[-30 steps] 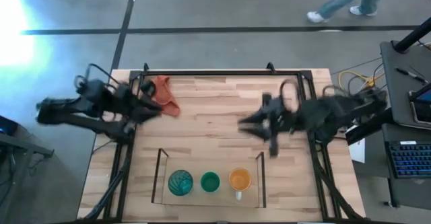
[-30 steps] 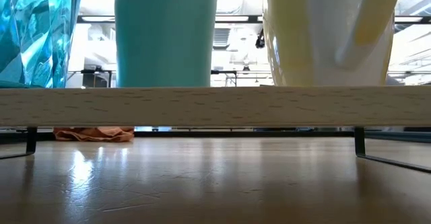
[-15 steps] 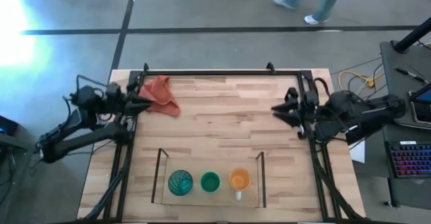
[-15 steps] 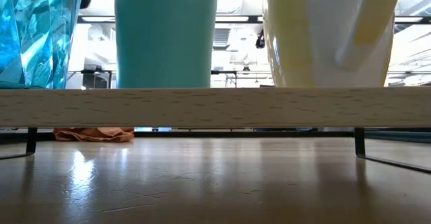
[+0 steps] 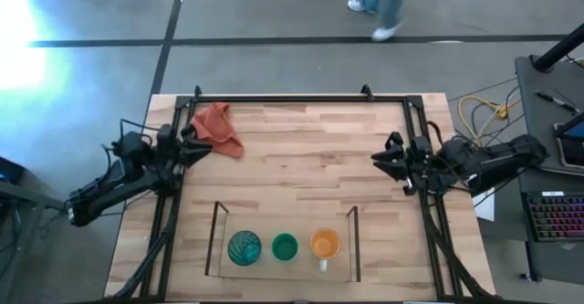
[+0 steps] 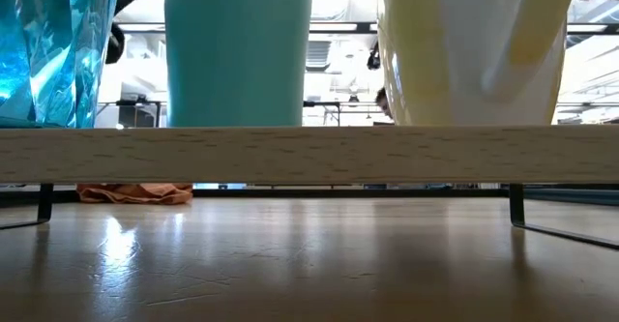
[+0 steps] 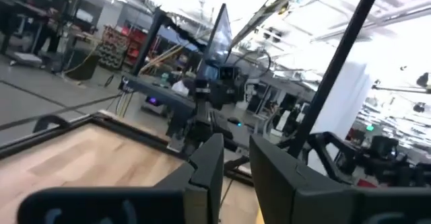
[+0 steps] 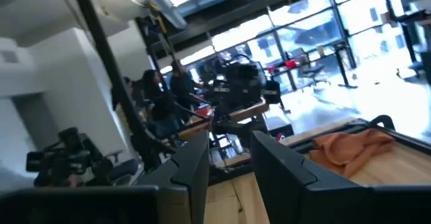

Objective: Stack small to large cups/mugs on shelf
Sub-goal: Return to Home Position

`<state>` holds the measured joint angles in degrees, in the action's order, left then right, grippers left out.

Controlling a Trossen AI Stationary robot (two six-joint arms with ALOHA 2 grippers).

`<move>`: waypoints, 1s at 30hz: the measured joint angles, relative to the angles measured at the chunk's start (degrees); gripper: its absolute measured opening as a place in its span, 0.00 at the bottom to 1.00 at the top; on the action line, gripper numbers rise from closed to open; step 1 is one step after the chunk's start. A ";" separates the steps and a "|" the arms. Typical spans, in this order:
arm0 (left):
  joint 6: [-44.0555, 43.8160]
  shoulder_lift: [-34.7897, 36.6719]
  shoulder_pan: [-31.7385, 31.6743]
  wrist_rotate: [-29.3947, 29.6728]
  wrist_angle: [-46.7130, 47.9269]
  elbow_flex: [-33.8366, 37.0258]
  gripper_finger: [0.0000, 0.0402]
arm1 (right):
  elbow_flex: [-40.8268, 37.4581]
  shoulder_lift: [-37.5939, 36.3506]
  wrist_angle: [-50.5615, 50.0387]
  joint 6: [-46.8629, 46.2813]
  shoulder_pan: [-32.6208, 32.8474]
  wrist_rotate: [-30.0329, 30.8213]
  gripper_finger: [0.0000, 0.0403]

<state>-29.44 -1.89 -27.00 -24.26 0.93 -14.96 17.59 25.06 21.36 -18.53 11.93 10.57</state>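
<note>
The shelf (image 5: pixel 219 240) stands near the table's near edge. On it, upright on their bases, stand in a row the ribbed teal tumbler (image 5: pixel 244 247), the small green cup (image 5: pixel 285 246) and the orange mug (image 5: pixel 325 244) with its white handle toward the near edge. The low view shows them close up: the tumbler (image 6: pixel 48 51), the cup (image 6: pixel 237 51) and the mug (image 6: pixel 464 51) on the shelf board (image 6: pixel 309 153). My left gripper (image 5: pixel 196 146) is at the table's left edge and my right gripper (image 5: pixel 376 161) at its right edge. Both are empty, with a narrow gap between the fingers.
A red-orange cloth (image 5: pixel 219 129) lies at the far left corner, close to my left gripper. A black metal frame (image 5: pixel 301 98) runs along the table's edges. A person walks on the floor beyond the far edge (image 5: pixel 383 3). Bare wood lies between the arms.
My right gripper has drawn back from the table's middle toward the right edge, and its arm has folded in. My left arm has pulled back and settled at the left edge. The three vessels have stayed where they were. The person beyond the table has walked to the left.
</note>
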 joint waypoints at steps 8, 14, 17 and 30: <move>1.55 0.35 0.00 3.68 -0.47 4.14 0.14 | -6.81 -1.77 0.73 -1.73 0.06 -0.55 0.26; 1.07 0.29 0.00 4.08 0.09 8.48 0.14 | -10.12 -2.00 0.88 0.00 0.04 0.01 0.26; -0.70 0.20 0.00 4.09 1.64 10.88 0.14 | -12.07 -2.15 0.83 -0.45 0.04 0.98 0.26; -1.76 -4.68 -0.02 7.91 0.68 12.85 0.14 | -17.08 -3.86 -5.15 -3.64 0.02 21.74 0.26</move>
<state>-31.20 -6.57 -27.03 -16.35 1.61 -2.11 0.51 21.20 16.21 -22.18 11.94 32.32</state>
